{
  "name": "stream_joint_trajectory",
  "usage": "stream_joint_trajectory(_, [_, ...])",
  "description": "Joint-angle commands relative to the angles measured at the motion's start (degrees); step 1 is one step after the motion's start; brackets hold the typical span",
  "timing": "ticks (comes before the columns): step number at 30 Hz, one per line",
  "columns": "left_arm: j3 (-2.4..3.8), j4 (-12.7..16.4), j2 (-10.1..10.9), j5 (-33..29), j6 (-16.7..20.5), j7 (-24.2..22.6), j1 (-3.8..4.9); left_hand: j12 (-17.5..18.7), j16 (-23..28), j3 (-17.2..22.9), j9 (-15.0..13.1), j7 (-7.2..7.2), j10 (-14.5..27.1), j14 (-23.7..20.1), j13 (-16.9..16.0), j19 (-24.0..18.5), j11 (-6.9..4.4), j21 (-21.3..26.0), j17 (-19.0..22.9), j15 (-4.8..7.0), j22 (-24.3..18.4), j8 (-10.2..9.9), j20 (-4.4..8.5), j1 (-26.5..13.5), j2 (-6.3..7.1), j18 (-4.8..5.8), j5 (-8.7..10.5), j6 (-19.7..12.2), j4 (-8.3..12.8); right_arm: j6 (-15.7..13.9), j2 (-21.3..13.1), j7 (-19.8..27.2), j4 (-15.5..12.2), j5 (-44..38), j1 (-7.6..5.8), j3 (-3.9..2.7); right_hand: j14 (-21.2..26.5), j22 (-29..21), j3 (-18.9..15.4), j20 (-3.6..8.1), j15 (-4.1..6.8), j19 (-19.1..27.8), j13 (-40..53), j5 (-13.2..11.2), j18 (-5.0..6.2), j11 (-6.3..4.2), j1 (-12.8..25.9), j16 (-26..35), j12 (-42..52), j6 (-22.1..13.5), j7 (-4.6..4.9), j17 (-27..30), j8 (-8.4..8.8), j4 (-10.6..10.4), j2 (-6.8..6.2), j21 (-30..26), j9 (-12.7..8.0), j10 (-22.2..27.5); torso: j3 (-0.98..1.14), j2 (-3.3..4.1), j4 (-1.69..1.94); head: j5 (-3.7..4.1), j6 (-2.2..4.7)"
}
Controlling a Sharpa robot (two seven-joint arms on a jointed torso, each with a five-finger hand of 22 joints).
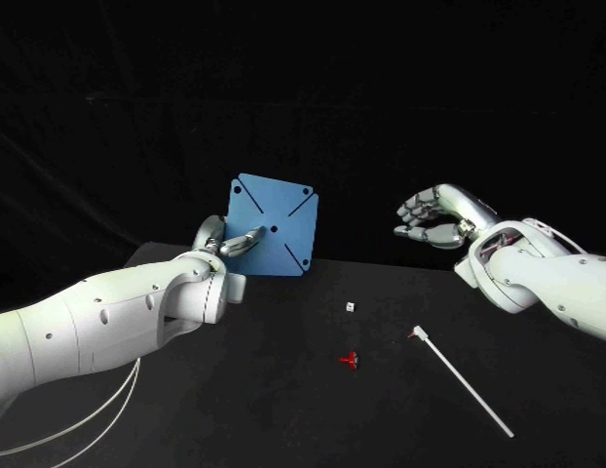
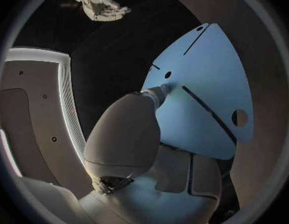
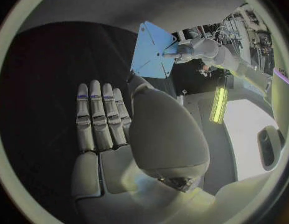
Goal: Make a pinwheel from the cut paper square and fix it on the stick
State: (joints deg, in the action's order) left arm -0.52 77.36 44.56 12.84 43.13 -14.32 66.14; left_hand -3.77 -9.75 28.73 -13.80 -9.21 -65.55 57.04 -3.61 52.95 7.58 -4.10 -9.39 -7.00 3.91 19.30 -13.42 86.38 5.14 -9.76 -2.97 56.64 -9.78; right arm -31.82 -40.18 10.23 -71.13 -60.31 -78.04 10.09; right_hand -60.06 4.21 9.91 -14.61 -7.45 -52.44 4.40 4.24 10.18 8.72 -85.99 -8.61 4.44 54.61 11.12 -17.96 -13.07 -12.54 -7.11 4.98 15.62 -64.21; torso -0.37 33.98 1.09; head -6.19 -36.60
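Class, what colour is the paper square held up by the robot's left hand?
The paper square is blue, with dark slits. Best seen in the head view.

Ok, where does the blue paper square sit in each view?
Head view: the blue paper square is raised left of centre, held by the left robot hand.
Left wrist view: it stands close up, just beyond that hand's fingers.
Right wrist view: it is farther off, past the right robot hand.
Shared landmark: the left robot hand's fingertip at the paper's middle.
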Motion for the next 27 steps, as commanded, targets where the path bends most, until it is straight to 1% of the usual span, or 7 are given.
stream_joint_trajectory(1, [0.04,0.68,0.04,-6.39,5.05,-8.18,-0.01,0.18,0.21,0.54,-0.15,-0.01,-0.49,0.64,0.02,0.50,0.07,0.09,-0.11,0.08,0.01,0.46,0.05,-0.70,0.03,-0.70,0.24,-0.20,0.23,1.46,-0.82,1.15,-1.23,2.68,1.70,0.02,-2.15,0.15,1.11,0.72,0.77,-1.92,0.20,0.18,0.48,-0.58,-0.27,-1.02,-0.18,1.04,-0.41,-1.34,-0.11,0.09,-0.65,0.56,0.29,-1.53,0.05,0.04,0.00,-0.24,-0.39])
stream_joint_trajectory(4, [0.05,1.11,0.11,-7.49,6.36,-9.75,-0.08,0.18,0.20,0.62,-0.19,0.01,-0.55,0.68,0.02,0.51,0.09,0.09,-0.12,0.07,0.01,0.51,0.05,-0.77,0.08,-0.70,0.24,-0.18,0.31,1.97,-1.80,1.14,-2.55,0.62,3.97,0.02,-3.59,0.20,2.16,1.28,1.35,-3.45,0.37,0.14,0.48,-1.01,-0.04,-1.74,-0.37,1.72,-0.75,-2.67,0.06,0.07,-1.36,0.90,0.52,-2.68,0.04,0.07,-0.04,-0.41,-0.64])
stream_joint_trajectory(10, [0.05,1.29,0.04,-10.33,8.72,-14.19,-0.19,0.22,0.25,0.88,-0.26,-0.04,-0.58,0.67,0.04,0.54,0.01,0.08,-0.13,0.09,0.01,0.57,0.06,-0.92,-0.01,-0.70,0.24,-0.20,0.43,1.46,-3.45,0.61,-5.54,-5.18,7.89,0.02,-4.27,0.21,2.73,1.58,1.63,-4.39,0.41,0.15,0.47,-1.16,0.43,-2.06,-0.55,1.76,-0.78,-3.57,0.49,-0.02,-2.25,1.06,0.47,-3.38,0.10,-0.04,-0.03,-0.78,-1.11])
stream_joint_trajectory(16, [0.05,0.78,-0.39,-11.52,9.33,-17.01,-0.36,0.32,0.39,1.14,-0.34,-0.10,-0.40,0.51,0.08,0.50,-0.04,0.12,-0.12,0.11,-0.01,0.60,0.06,-1.17,0.02,-0.69,0.24,-0.34,0.58,0.34,-4.80,-0.50,-8.32,-9.31,11.63,0.02,-6.64,0.41,3.66,2.50,2.49,-6.80,0.39,0.35,0.47,-1.70,1.45,-3.16,-0.70,2.22,-1.08,-5.54,1.10,-0.39,-3.66,1.80,0.42,-5.15,0.00,-0.03,-0.05,-0.29,-1.69])
stream_joint_trajectory(21, [0.05,-0.10,-1.03,-11.79,9.23,-17.18,-0.64,0.33,0.45,1.27,-0.38,-0.11,-0.32,0.44,0.09,0.45,-0.03,0.16,-0.11,0.10,-0.02,0.61,0.06,-1.26,0.02,-0.68,0.24,-0.41,0.68,-1.00,-5.37,-1.84,-10.45,-11.29,14.05,0.02,-9.87,0.98,4.48,3.84,3.71,-10.25,0.77,0.54,0.43,-2.40,2.48,-5.13,-0.61,2.17,-1.40,-8.58,1.84,-0.81,-5.03,3.31,0.42,-7.40,-0.02,-0.07,-0.10,0.88,-3.44])
stream_joint_trajectory(25, [0.04,-0.76,-1.41,-11.86,9.01,-16.83,-0.83,0.33,0.47,1.32,-0.39,-0.11,-0.30,0.42,0.09,0.43,-0.01,0.17,-0.11,0.09,-0.03,0.61,0.06,-1.28,0.02,-0.68,0.25,-0.43,0.71,-1.04,-5.63,-4.71,-12.39,-13.82,15.55,0.06,-10.32,1.18,3.54,4.20,3.89,-11.35,1.45,0.49,0.34,-2.43,4.29,-6.40,-0.62,1.95,-1.33,-10.82,2.27,-1.23,-6.25,3.80,0.52,-7.75,0.01,-0.14,-0.12,1.58,-4.27])
stream_joint_trajectory(27, [0.04,-1.04,-1.53,-11.88,8.93,-16.68,-0.87,0.33,0.48,1.36,-0.40,-0.11,-0.28,0.40,0.09,0.40,0.00,0.18,-0.11,0.07,-0.03,0.61,0.05,-1.32,0.03,-0.67,0.24,-0.46,0.75,-1.02,-5.66,-6.33,-13.19,-15.26,16.35,0.11,-9.32,1.12,2.58,4.10,3.71,-11.11,2.07,1.51,0.26,-2.30,5.04,-7.09,-0.51,1.61,-1.19,-12.14,2.56,-1.18,-6.69,3.65,0.58,-7.58,-0.03,-0.12,-0.11,1.85,-4.85])
